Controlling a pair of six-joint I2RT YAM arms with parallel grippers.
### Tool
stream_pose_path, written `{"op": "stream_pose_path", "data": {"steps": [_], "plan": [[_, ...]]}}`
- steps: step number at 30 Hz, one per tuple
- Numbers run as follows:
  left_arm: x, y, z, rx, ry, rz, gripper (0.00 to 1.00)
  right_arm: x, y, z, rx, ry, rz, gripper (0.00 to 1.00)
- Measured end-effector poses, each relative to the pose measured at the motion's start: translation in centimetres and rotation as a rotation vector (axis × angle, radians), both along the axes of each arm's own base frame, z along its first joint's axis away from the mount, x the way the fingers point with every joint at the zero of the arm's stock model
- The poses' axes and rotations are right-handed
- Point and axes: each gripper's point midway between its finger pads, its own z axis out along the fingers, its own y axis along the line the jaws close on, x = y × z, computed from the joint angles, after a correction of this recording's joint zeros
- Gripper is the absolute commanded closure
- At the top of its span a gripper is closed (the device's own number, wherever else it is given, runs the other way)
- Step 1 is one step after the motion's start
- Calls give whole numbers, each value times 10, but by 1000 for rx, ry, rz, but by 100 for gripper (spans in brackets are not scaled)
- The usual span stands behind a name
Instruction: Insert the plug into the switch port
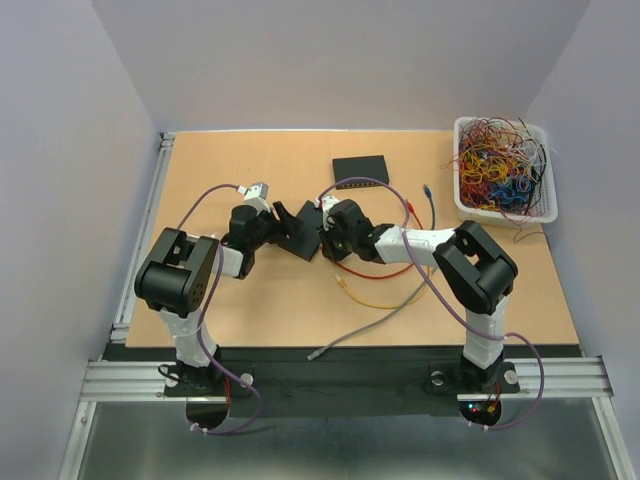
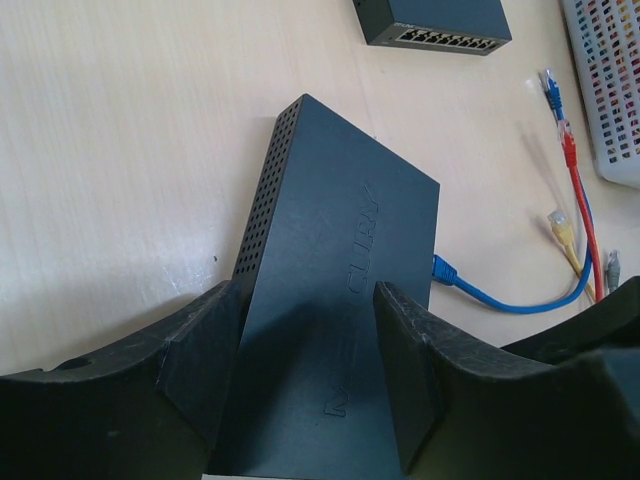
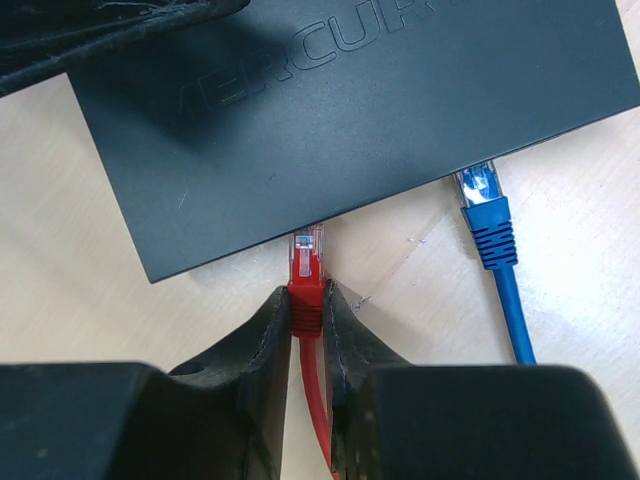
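A pale wooden table (image 1: 240,170) sat inside plain white walls (image 1: 60,120). Near its middle lay the black switch (image 1: 297,232), the thing both arms had gathered around.

The left gripper (image 2: 305,300) was part open around the switch. In the left wrist view one finger (image 2: 205,370) stood near the vented side of the switch, and the other hovered over its lettered top.

The right gripper (image 3: 307,315) faced the opposite long edge of the switch. Its jaws were pinched tight on the boot of the red plug (image 3: 307,262). The clear tip of that plug met the edge of the switch and slipped just beneath its overhang. The port face was hidden from above, so I could not tell whether the plug was seated. The red cable ran back from the switch between the jaws.

A blue plug (image 3: 482,195) lay just beside the red one along the same edge, with its tip also touching the switch. It was not held by either gripper.

A second switch (image 1: 361,170) rested well apart from the first switch, farther from the arm bases and a little to the right. A white basket (image 1: 462,200) of tangled coloured wires stood farther right of the switch, at the table's edge.
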Motion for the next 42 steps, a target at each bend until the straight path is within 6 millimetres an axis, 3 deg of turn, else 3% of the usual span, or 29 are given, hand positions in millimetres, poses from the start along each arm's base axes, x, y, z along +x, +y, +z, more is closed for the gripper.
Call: {"op": "stream_pose_path", "data": {"steps": [42], "plan": [[11,-9,-13,76,-27,-72,35,3,3,3,-103,-75,170,99]]}}
